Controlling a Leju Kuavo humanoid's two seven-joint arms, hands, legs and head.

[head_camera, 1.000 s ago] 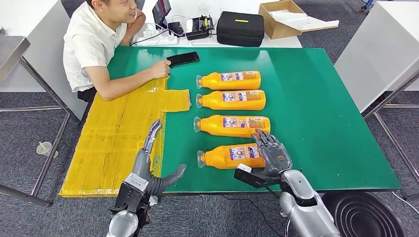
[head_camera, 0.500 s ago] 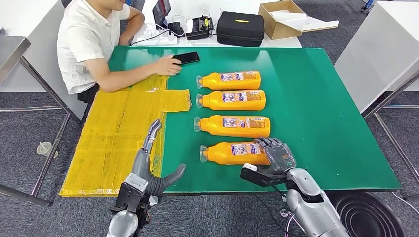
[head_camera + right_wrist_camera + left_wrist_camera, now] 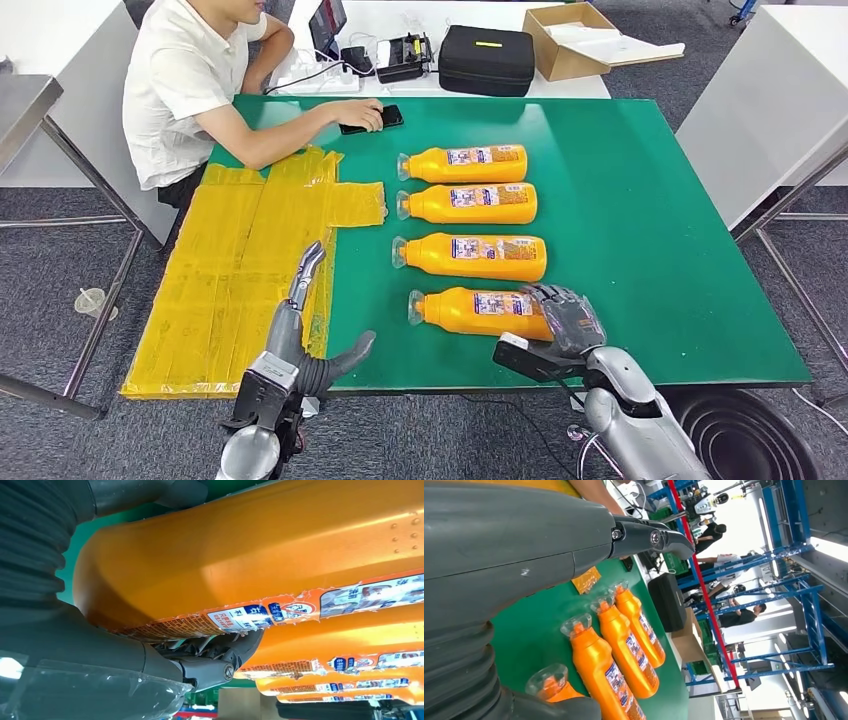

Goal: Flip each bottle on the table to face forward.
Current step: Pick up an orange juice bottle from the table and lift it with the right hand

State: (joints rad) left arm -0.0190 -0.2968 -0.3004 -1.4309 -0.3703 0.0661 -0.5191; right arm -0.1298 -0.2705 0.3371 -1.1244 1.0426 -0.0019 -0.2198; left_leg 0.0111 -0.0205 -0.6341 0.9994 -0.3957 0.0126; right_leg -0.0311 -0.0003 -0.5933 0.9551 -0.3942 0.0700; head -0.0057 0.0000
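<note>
My left hand (image 3: pixel 305 318) hovers with fingers spread, holding nothing, at the green tabletop's (image 3: pixel 640 230) near edge; four orange plastic bottles (image 3: pixel 470 201) lie in a column mid-table; my right hand (image 3: pixel 566 318) grasps the nearest bottle's (image 3: pixel 478 311) base.

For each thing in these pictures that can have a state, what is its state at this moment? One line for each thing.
Nearest bottle: lying, base end gripped by the right hand.
Three other bottles: lying in a row, untouched.
Left hand: holds nothing, fingers apart, over the table edge.
Phone: flat, under a person's hand.
Cardboard box: open.
Black case: closed.
</note>
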